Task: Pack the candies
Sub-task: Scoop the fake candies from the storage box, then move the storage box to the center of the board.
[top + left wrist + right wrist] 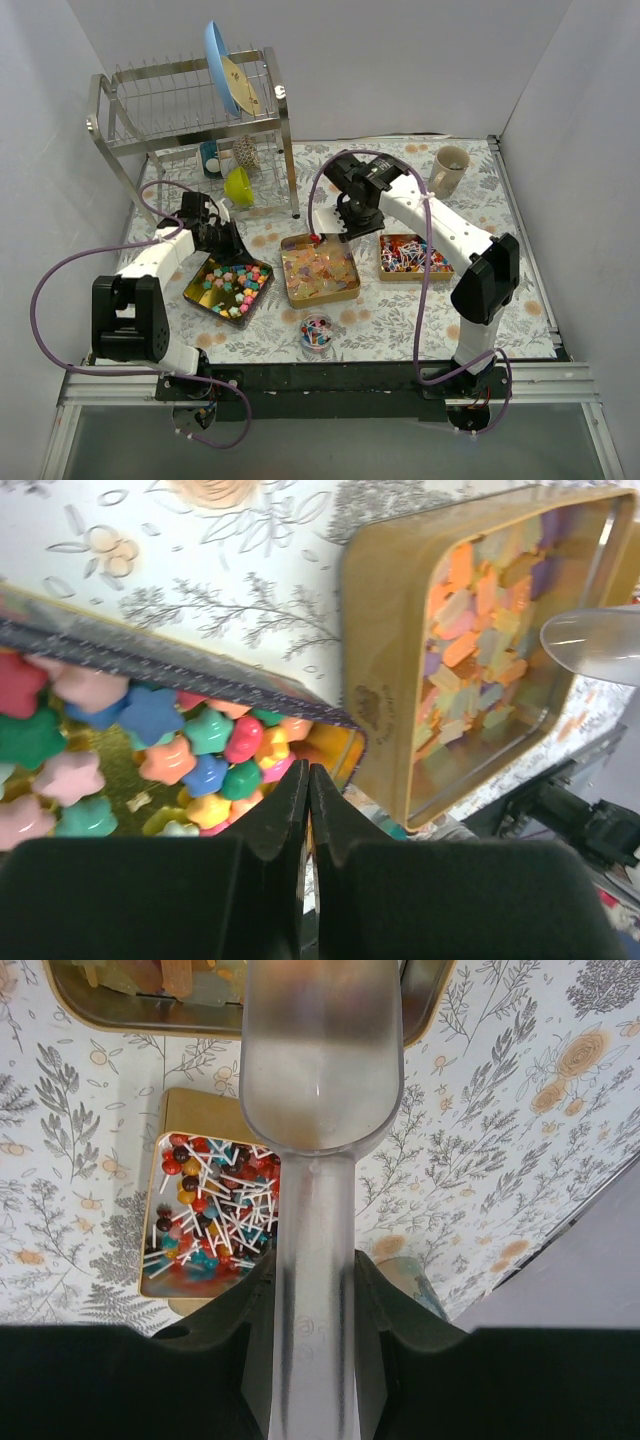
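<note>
Gripping a clear scoop (320, 1060) by its handle: right hand (312, 1280). Left hand (308, 785) is seen pressed together, empty, near star candies (190, 750).

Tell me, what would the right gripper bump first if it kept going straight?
Probably the orange candies in the middle tin: the right gripper holds a scoop reaching over its rim. The gripper is well above the table.

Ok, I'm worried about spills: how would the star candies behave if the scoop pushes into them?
The star candies lie loose and glossy in their tin, so they'd probably slide apart singly. Their lobed shape likely stops them rolling far. The shallow rim may let some hop out.
</note>
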Robot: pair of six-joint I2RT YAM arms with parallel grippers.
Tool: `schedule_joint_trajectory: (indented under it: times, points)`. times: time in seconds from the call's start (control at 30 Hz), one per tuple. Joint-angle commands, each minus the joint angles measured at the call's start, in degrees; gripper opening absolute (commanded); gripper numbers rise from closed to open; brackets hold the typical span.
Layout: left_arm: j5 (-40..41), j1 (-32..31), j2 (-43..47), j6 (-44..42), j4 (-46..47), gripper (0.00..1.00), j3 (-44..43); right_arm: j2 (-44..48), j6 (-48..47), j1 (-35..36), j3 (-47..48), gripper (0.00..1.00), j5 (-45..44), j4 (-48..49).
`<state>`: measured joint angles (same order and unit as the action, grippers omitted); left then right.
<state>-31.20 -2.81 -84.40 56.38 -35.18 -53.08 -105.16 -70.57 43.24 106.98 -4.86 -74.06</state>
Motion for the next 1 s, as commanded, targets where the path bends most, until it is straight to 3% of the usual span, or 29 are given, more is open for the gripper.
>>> schedule_joint_trajectory:
  times: [0.0,0.4,0.73,0.97]
  points:
    - [6.32,0.0,3.01,0.66,-2.88,0.0,1.57,-1.18,-1.42,1.75,0.07,0.01,-8.22,-0.91]
    - [4.84,0.0,-3.66,6.45,-0.33,0.0,4.73,-6.54,-1.51,6.85,-0.54,0.01,-18.51,-0.82]
    - [0.27,-2.81,-5.86,8.13,4.59,0.0,7.9,-9.27,2.18,13.97,-0.55,0.01,-16.23,-0.73]
    - [-0.35,-3.08,-4.72,8.31,5.12,0.0,8.34,-8.66,1.58,13.97,0.42,0.01,-20.0,-0.73]
